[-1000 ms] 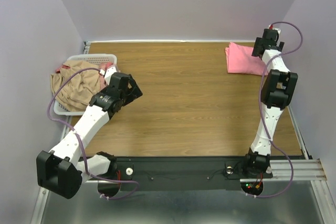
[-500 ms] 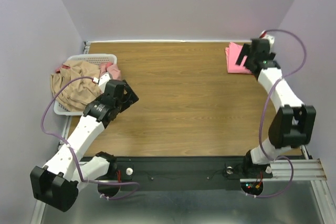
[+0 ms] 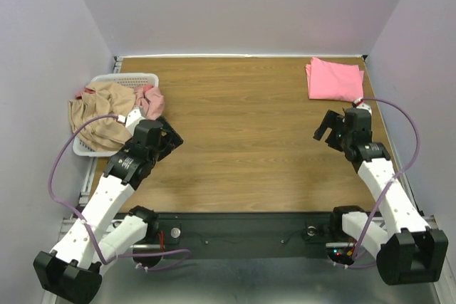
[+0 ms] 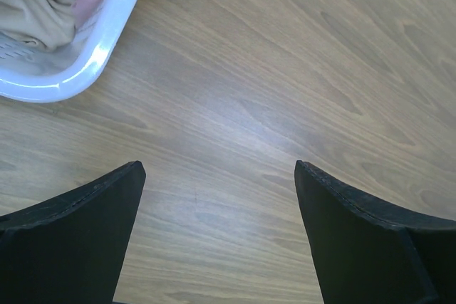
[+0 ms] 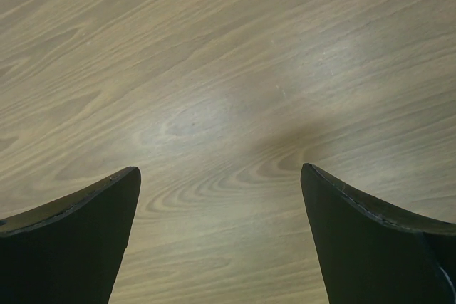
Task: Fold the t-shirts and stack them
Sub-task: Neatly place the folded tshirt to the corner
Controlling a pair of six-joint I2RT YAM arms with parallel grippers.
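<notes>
- One shirt done: the salmon-pink shirt (image 3: pixel 335 80) lies folded flat in the far right corner of the desk (image 3: pixel 249 147), with nothing touching it.
- Two shirts outstanding: the tan shirt (image 3: pixel 100 115) is heaped in the white basket (image 3: pixel 135 77) at the far left and spills over it. The dusty pink shirt (image 3: pixel 150 97) is bunched against it on the basket's right side (both unfolded).
- Right arm (image 3: pixel 377 172): a second ago it stood over the folded shirt. It has since swung back toward the near edge and now hangs well apart from the cloth, above bare wood. Right jaws are spread wide with nothing between them (the wrist view shows only wood grain and a faint shadow).
- Left arm (image 3: pixel 114 179): it has drawn back a little from the basket over the same second and is now near the basket's near right corner. Left jaws are spread wide and empty. The wrist view has the basket rim and a fold of tan and pink cloth at its top left corner.
- Reading of the change: the retreat on the right suggests the first fold is placed and finished, with that corner serving as the base of the stack.
- Stage, as judged: between items, roughly a third through. The next move is likely a reach into the basket for a second shirt, and the left arm is the nearer.
- Risk noted: the two basket shirts lie tangled, so one may drag the other out (or tip the basket).
</notes>
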